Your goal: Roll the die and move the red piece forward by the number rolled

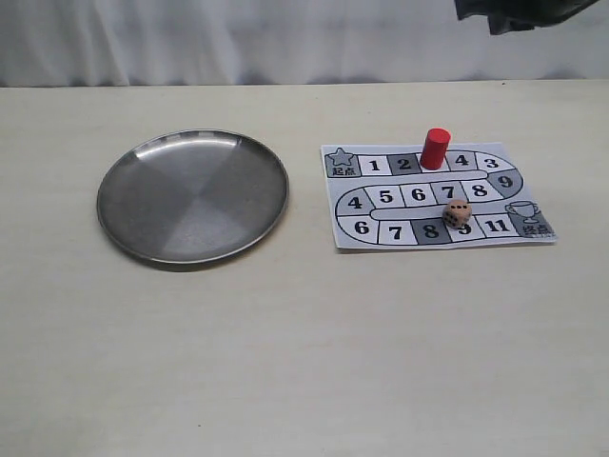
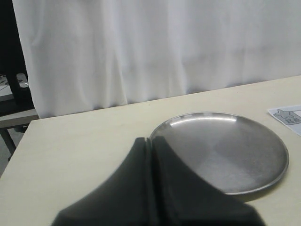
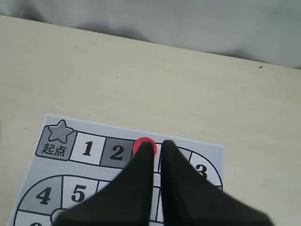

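The red piece (image 1: 435, 149) stands upright on the top row of the paper game board (image 1: 533, 195), between squares 2 and 4. The pale tan die (image 1: 457, 213) rests on the board's bottom row, over square 9. Only a dark part of my right arm (image 1: 519, 11) shows at the top edge, high above the board. In the right wrist view my right gripper (image 3: 156, 147) hangs over the board (image 3: 207, 155), slightly open with nothing between its fingers; the red piece (image 3: 141, 145) peeks out behind one fingertip. My left gripper (image 2: 149, 141) is shut and holds nothing.
A round steel plate (image 1: 190, 195) lies on the pale table left of the board; in the left wrist view this plate (image 2: 221, 150) sits just beyond my left gripper. A corner of the board (image 2: 288, 114) shows there. A white curtain hangs behind the table.
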`<state>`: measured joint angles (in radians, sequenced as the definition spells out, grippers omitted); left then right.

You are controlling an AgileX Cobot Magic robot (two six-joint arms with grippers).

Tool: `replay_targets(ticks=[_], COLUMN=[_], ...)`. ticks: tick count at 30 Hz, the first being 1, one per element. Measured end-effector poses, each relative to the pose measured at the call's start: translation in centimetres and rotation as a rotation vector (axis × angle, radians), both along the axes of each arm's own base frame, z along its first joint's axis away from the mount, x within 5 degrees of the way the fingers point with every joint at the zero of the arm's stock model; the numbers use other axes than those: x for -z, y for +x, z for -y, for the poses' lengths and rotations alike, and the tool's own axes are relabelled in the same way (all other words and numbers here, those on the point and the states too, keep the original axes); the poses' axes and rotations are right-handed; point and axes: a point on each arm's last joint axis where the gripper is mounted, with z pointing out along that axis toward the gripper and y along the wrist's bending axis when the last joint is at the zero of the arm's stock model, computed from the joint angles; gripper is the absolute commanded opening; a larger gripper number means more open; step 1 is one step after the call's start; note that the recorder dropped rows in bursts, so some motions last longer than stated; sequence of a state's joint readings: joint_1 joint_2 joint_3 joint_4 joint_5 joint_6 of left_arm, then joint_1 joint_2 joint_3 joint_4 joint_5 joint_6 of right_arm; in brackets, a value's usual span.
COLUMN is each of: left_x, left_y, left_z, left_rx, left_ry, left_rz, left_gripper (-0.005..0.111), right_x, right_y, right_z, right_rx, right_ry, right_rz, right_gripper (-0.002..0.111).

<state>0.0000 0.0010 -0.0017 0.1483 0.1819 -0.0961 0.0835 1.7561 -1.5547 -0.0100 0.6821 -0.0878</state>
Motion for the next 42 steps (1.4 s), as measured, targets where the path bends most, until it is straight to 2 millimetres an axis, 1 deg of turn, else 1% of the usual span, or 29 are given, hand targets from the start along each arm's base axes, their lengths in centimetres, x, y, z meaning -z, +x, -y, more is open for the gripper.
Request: replay_targets(ticks=[3, 6, 9, 12, 13, 17, 22, 25, 29, 35, 37, 39, 42], left_x=[0.0, 0.0, 0.0, 0.0, 0.0, 0.0, 0.0, 0.0, 0.0, 0.0, 0.0, 0.0, 0.0], left_y=[0.0, 0.0, 0.0, 0.0, 0.0, 0.0, 0.0, 0.0, 0.0, 0.0, 0.0, 0.0, 0.0], left_z=[0.0, 0.0, 0.0, 0.0, 0.0, 0.0, 0.0, 0.0, 0.0, 0.0, 0.0, 0.0, 0.0], left_rx=[0.0, 0.0, 0.0, 0.0, 0.0, 0.0, 0.0, 0.0, 0.0, 0.0, 0.0, 0.0, 0.0], left_ry=[0.0, 0.0, 0.0, 0.0, 0.0, 0.0, 0.0, 0.0, 0.0, 0.0, 0.0, 0.0, 0.0], left_rz=[0.0, 0.0, 0.0, 0.0, 0.0, 0.0, 0.0, 0.0, 0.0, 0.0, 0.0, 0.0, 0.0], left_gripper=[0.0, 0.0, 0.0, 0.0, 0.0, 0.0, 0.0, 0.0, 0.0, 0.0, 0.0, 0.0, 0.0], right_x=[-0.5, -0.3, 0.2, 1.4, 1.4, 2.9, 6.2, 7.7, 8.4, 7.9, 7.9, 8.3, 9.6], right_y=[-1.9, -4.0, -6.4, -9.1, -10.0, -13.8, -18.3, -20.6, -23.2, -27.1, -28.4, -29.5, -31.0], right_z=[0.1, 0.2, 0.4, 0.6, 0.7, 1.1, 1.5, 1.8, 2.1, 2.5, 2.6, 2.7, 2.8], right_rx=[0.001, 0.006, 0.02, 0.038, 0.044, 0.065, 0.086, 0.095, 0.114, 0.117, 0.113, 0.11, 0.107], right_ry=[0.016, 0.043, 0.07, 0.095, 0.105, 0.138, 0.159, 0.169, 0.197, 0.236, 0.244, 0.25, 0.255], right_rz=[0.072, 0.133, 0.191, 0.237, 0.262, 0.341, 0.368, 0.4, 0.49, 0.662, 0.716, 0.754, 0.791], right_gripper=[0.005, 0.005, 0.005, 0.005, 0.005, 0.005, 0.005, 0.005, 0.005, 0.005, 0.005, 0.005, 0.005])
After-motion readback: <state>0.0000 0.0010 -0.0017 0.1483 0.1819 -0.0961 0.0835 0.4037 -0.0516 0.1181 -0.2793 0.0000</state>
